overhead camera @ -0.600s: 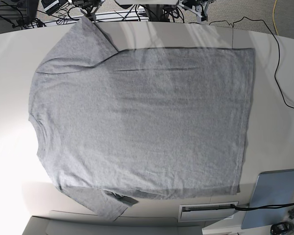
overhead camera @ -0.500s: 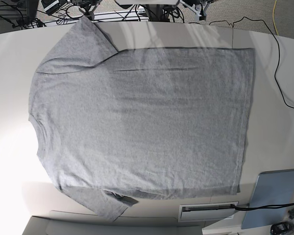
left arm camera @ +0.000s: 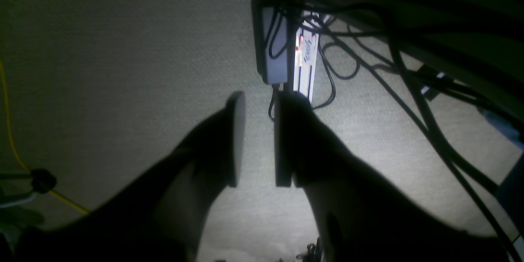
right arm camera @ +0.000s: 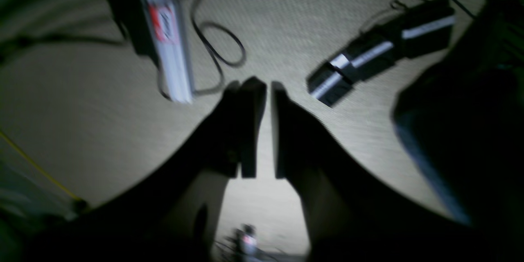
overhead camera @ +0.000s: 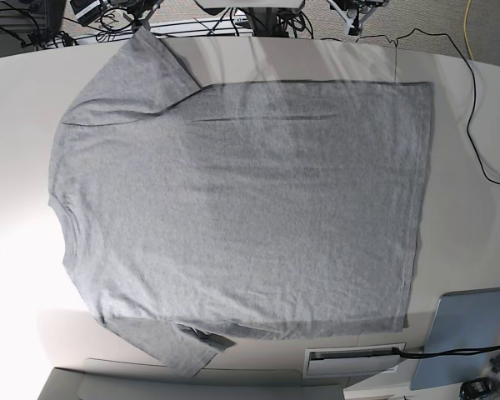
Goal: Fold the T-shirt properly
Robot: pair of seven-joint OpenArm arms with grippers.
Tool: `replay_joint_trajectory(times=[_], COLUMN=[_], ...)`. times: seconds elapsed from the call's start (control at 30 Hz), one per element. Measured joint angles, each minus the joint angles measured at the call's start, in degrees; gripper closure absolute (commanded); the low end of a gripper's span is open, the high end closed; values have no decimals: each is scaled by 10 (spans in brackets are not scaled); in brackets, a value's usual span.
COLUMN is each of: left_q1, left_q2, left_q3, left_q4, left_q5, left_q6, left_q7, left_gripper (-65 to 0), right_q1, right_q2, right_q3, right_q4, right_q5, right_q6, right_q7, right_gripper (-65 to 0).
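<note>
Lay flat on table [overhead camera: 17, 92]: T-shirt [overhead camera: 242, 217]. Left gripper [left arm camera: 258, 139], right gripper [right arm camera: 264, 129]: slightly parted over floor, holding nothing.

The left gripper [left arm camera: 258, 139] has two dark, flat-faced fingers [left arm camera: 236, 139] with straight inner edges. The right gripper [right arm camera: 264, 129] looks the same: black, blade-like, widening toward the wrist.

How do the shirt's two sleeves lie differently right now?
On the heather-grey T-shirt, the far sleeve spreads flat and wide, its tip just past the white table's far edge. The near sleeve looks narrower, with a rumpled fold at its hem, reaching the table's near edge. Both are short, plain grey, and untouched by either gripper.
</note>
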Motion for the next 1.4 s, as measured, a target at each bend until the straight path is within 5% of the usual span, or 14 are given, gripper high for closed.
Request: replay_joint_trajectory(times=[0.27, 0.43, 0.67, 0.9, 1.07, 1.23, 1.4], left_q1=[83, 160, 301, 443, 524, 564, 566], left_q2=[7, 15, 16, 7, -33, -81, -132], left_q3=[0, 0, 2, 2, 3, 2, 4], left_q4=[69, 187, 409, 653, 806, 957, 1059], left_q5=[-2, -41, -135, -173, -169, -169, -122], left_q6=[-70, -73, -174, -176, -171, -122, -95], left_q7=[-74, -50, 21, 48, 56, 156, 192], left_gripper=[-132, -131, -131, -131, -131, -132, -154], right_q1=[-45, -137, -298, -454, -557, -644, -664], right_q2=[12, 12, 12, 58, 116, 173, 189], right_q3=[0, 0, -2, -4, -1, -3, 25], right_q4=[40, 156, 392, 636, 793, 932, 1036], right_q5=[46, 45, 100, 187, 202, 203, 188], right_q6=[7, 13, 13, 63, 61, 39, 12], right_q7=[-7, -9, -46, -112, -150, -176, -207], right_gripper=[-74, -74, -74, -74, -74, -74, -74])
